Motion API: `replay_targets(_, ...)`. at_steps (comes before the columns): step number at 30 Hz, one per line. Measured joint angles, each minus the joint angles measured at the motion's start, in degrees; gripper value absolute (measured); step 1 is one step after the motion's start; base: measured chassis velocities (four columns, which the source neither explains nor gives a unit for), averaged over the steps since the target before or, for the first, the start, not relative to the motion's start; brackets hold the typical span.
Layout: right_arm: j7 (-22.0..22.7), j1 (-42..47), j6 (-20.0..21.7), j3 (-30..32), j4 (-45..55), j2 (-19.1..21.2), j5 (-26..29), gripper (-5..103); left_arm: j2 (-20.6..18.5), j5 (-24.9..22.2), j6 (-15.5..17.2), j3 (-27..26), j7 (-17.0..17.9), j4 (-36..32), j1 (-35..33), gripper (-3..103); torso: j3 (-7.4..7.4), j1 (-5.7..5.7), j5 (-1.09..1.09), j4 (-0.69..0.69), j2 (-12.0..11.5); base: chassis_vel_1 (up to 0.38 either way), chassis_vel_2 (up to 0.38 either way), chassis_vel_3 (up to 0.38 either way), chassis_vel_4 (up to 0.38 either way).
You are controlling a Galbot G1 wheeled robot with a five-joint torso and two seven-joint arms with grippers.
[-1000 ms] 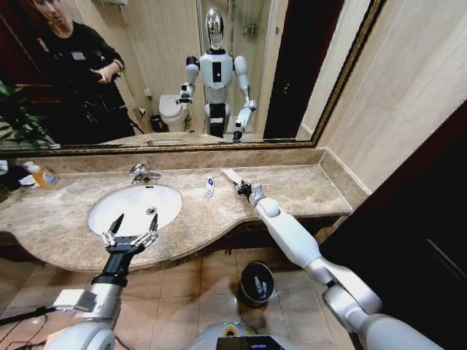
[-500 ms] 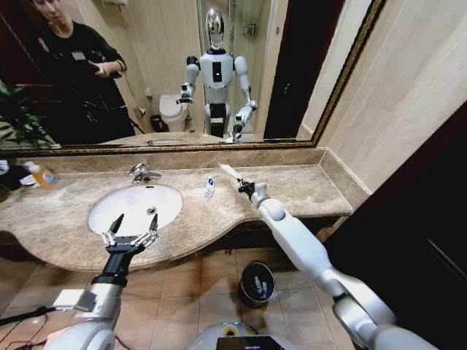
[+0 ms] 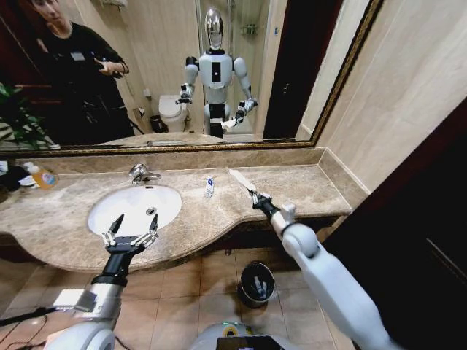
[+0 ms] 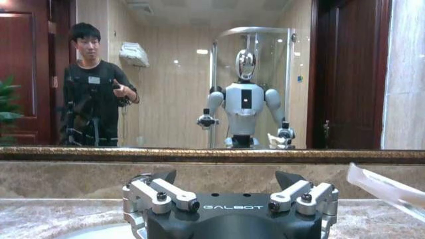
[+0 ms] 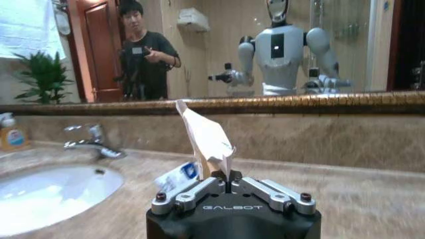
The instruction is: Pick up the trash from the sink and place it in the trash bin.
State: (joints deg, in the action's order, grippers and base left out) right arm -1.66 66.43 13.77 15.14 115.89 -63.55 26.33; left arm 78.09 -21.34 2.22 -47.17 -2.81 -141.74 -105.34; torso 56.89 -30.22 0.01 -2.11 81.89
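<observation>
The right gripper (image 3: 255, 195) hangs above the right part of the marble counter (image 3: 306, 186), its two fingers pressed together on the lower end of a flat white packet (image 3: 241, 179); in the right wrist view the packet (image 5: 207, 139) stands straight up out of the closed fingertips, pinched by one edge so that most of it is free, which looks like a grip suited to a thin, limp thing that cannot be grasped around its body. Held clear of the stone, it can be carried out over the counter's near edge toward the trash bin (image 3: 257, 283), which sits on the tiled floor below, near the robot's base, with something pale already lying inside. A small bottle with a blue label (image 3: 209, 187) is lying on the counter just right of the sink (image 3: 135, 207), far from the bin and untouched. The left gripper (image 3: 130, 235) waits over the sink's near rim with its fingers spread wide and nothing between them, seemingly ready but idle. The basin itself looks bare apart from its drain.
</observation>
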Motion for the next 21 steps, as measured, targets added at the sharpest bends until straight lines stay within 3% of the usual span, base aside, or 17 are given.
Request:
replay_targets(3, -4.2, 10.0, -2.3, 4.5, 2.8, -1.3, -2.5, 0, 0.0, 0.0, 0.0, 0.0, 0.0, 0.0, 0.0, 100, 0.00, 0.00, 0.01, 0.01, 0.0, 0.000, 0.000, 0.000, 0.000)
replay_targets(11, -10.1, 21.0, -8.2, 12.5, 2.3, -3.8, -3.5, 0, 0.0, 0.0, 0.0, 0.0, 0.0, 0.0, 0.0, 100, 0.00, 0.00, 0.01, 0.00, 0.0, 0.000, 0.000, 0.000, 0.000)
replay_targets(15, -15.2, 26.1, -14.9, 15.6, -2.5, -5.5, -4.1, 0, 0.0, 0.0, 0.0, 0.0, 0.0, 0.0, 0.0, 100, 0.00, 0.00, 0.00, 0.00, 0.0, 0.000, 0.000, 0.000, 0.000)
replay_targets(21, -15.8, 28.4, -18.3, 15.8, -8.9, -6.3, -3.6, 0, 0.0, 0.0, 0.0, 0.0, 0.0, 0.0, 0.0, 100, 0.00, 0.00, -0.01, 0.00, 0.0, 0.000, 0.000, 0.000, 0.000)
